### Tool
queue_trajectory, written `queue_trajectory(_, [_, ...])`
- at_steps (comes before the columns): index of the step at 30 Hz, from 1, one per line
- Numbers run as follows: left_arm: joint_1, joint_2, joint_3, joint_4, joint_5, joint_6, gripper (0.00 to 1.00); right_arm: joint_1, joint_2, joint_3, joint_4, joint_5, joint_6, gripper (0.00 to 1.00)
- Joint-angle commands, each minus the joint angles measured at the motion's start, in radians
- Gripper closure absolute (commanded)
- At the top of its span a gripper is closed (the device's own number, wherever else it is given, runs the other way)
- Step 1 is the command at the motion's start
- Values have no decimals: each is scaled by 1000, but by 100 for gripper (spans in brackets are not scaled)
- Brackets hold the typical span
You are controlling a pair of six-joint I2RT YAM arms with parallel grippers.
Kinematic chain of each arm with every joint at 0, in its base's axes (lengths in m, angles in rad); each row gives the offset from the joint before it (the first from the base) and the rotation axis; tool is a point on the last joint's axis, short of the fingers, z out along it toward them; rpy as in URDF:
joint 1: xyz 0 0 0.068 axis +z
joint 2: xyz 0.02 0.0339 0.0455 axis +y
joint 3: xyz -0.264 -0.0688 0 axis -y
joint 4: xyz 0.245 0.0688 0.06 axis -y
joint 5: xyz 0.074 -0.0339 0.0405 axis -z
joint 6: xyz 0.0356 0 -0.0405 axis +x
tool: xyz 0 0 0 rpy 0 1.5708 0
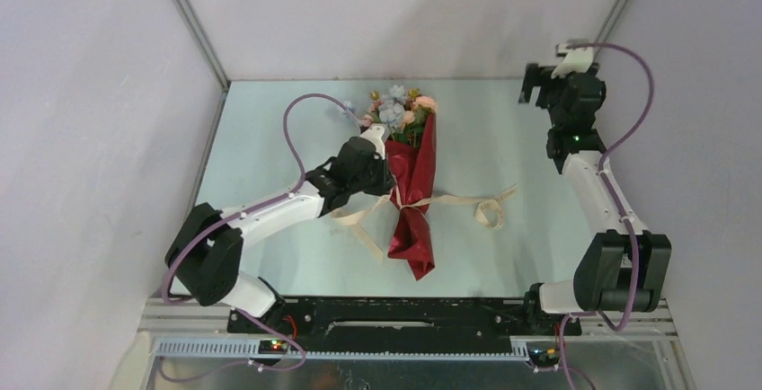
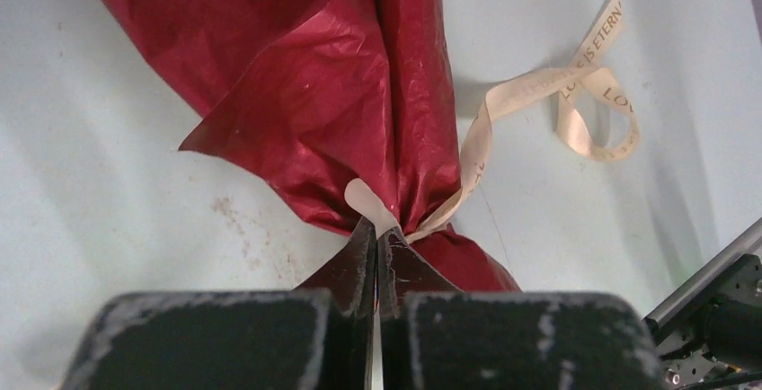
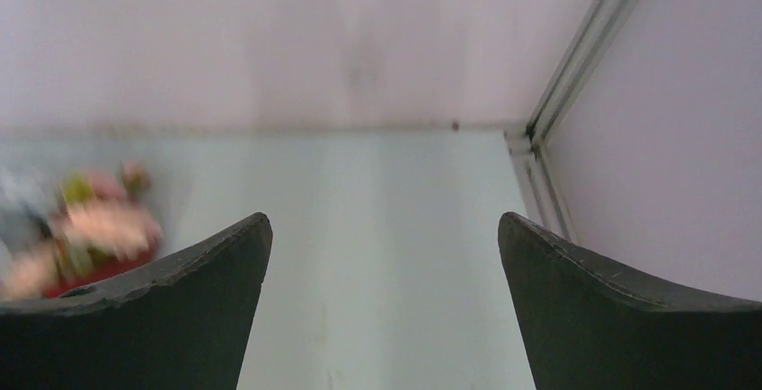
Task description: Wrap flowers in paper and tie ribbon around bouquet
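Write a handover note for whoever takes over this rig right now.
Left tool: shut, pinching the ribbon at the bouquet's waist.
Right tool: open, empty, raised over the far right of the table.
Flowers lie wrapped in the red paper, mid-table.
Done: wrapping; ribbon is round the waist.
To do: no finished knot shows; both tails lie loose.

Red paper (image 1: 414,194); cream lettered ribbon (image 2: 575,93); pink-blue flowers (image 1: 396,110).

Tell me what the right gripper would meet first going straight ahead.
The way looks free: the right gripper points across the table at the back wall, flowers off to its left. Depth unclear.
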Motion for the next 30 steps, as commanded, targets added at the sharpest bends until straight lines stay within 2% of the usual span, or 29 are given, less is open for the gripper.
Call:
queue_trajectory(1, [1,32,30,141,10,-33,100,3,-55,140,69,181,298,0])
queue_trajectory(3, [1,43,17,171,32,-56,100,3,-95,158,-63,244,409,0])
queue_trajectory(4, [1,46,8,180,54,-70,100,7,-132,155,-181,263,503,0])
queue_trajectory(6, [1,49,-9,206,93,-92,100,20,-183,106,-327,287,604,1])
queue_trajectory(9, [1,33,-32,206,129,-115,100,52,-236,-16,-491,218,612,3])
queue_trajectory(11, [1,28,-28,147,126,-105,100,88,-254,-87,-592,191,626,4])
queue_trajectory(14, [-1,30,1,15,124,-86,100,139,-284,-228,-638,182,633,4])
queue_trajectory(21, [-2,12,-11,-124,80,-44,100,225,-336,-431,-671,113,673,5])
queue_trajectory(26, [-7,-24,-11,-171,58,-34,100,254,-303,-503,-649,57,670,15])
queue_trajectory(30, [-7,-40,-5,-185,37,-33,100,262,-242,-515,-628,47,680,29])
